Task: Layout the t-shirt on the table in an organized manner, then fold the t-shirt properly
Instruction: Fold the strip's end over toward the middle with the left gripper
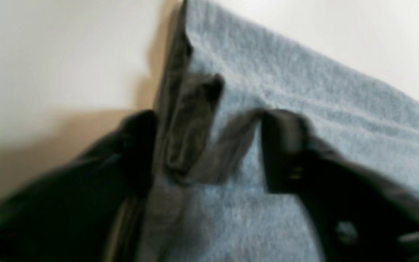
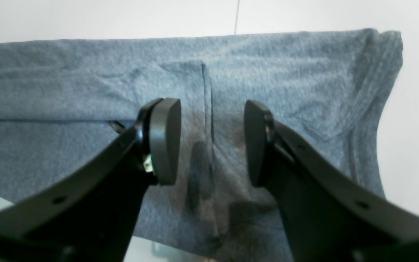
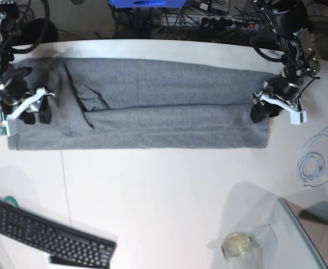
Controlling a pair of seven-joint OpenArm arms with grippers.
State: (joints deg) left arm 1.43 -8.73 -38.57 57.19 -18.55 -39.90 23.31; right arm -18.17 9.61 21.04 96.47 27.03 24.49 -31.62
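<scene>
The grey t-shirt lies on the white table as a long strip folded lengthwise, running left to right. My right gripper hovers open over the strip's left end, where the ribbed collar shows, and nothing is between its pads. In the base view this right gripper sits at the far left. My left gripper is blurred at the strip's right end. Its fingers stand well apart, with a rumpled dark fold of t-shirt between them.
A black keyboard lies at the front left. A glass jar and a clear glass panel are at the front right. A coiled cable lies right of the shirt. Cables and equipment line the back edge.
</scene>
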